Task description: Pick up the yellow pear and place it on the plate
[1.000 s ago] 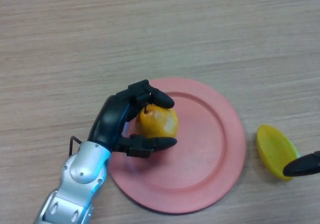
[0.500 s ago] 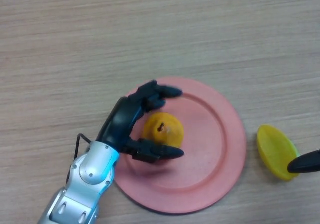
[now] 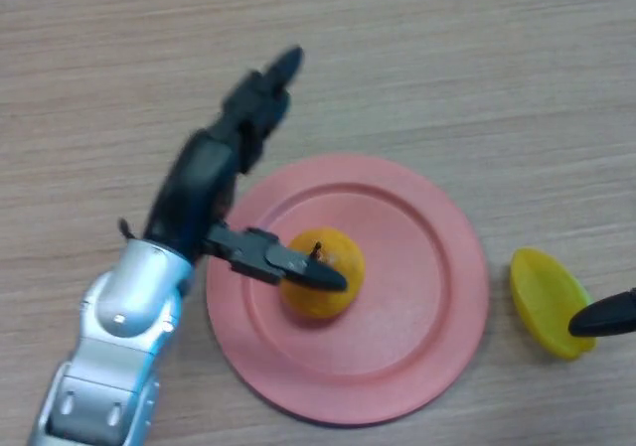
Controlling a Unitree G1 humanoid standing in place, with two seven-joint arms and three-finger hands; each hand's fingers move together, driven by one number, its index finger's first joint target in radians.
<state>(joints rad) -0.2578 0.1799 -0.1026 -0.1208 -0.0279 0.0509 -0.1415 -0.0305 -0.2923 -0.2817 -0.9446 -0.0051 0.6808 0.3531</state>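
Lifted off the pear (image 3: 320, 282), my left hand (image 3: 214, 183) spreads its fingers; I withdraw straight up, sparing the plate (image 3: 417, 297).

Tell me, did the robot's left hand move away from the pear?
Yes. The left hand opened and lifted off the pear, toward the plate's upper-left rim.

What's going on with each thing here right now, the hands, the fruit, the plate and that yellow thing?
left hand: open, fingers spread, above the plate's left edge
yellow pear: sitting on the plate, stem up, not gripped
plate: flat on the table, holding the pear
yellow star fruit: on the table, right of the plate
right hand: only a tip shows, by the star fruit
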